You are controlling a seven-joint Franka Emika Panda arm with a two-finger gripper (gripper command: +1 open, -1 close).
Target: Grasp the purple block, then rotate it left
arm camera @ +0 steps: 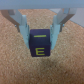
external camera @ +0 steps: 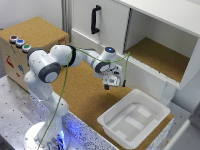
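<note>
The purple block (arm camera: 40,45) is a small dark cube with yellow marks, one like a letter E, on the face toward the wrist camera. It sits between the two pale fingers (arm camera: 23,27) of my gripper (arm camera: 42,36), which press on its two sides. In the exterior view the gripper (external camera: 107,85) hangs over the cork surface (external camera: 85,95), with the block (external camera: 106,88) showing only as a dark speck at its fingertips. The block is well above the cork, not touching it.
A white bin (external camera: 134,118) stands on the cork at the exterior view's right, close to the gripper. Behind is a white cabinet (external camera: 150,40) with an open compartment. A wooden box (external camera: 30,40) with three coloured round buttons (external camera: 20,43) stands at the left.
</note>
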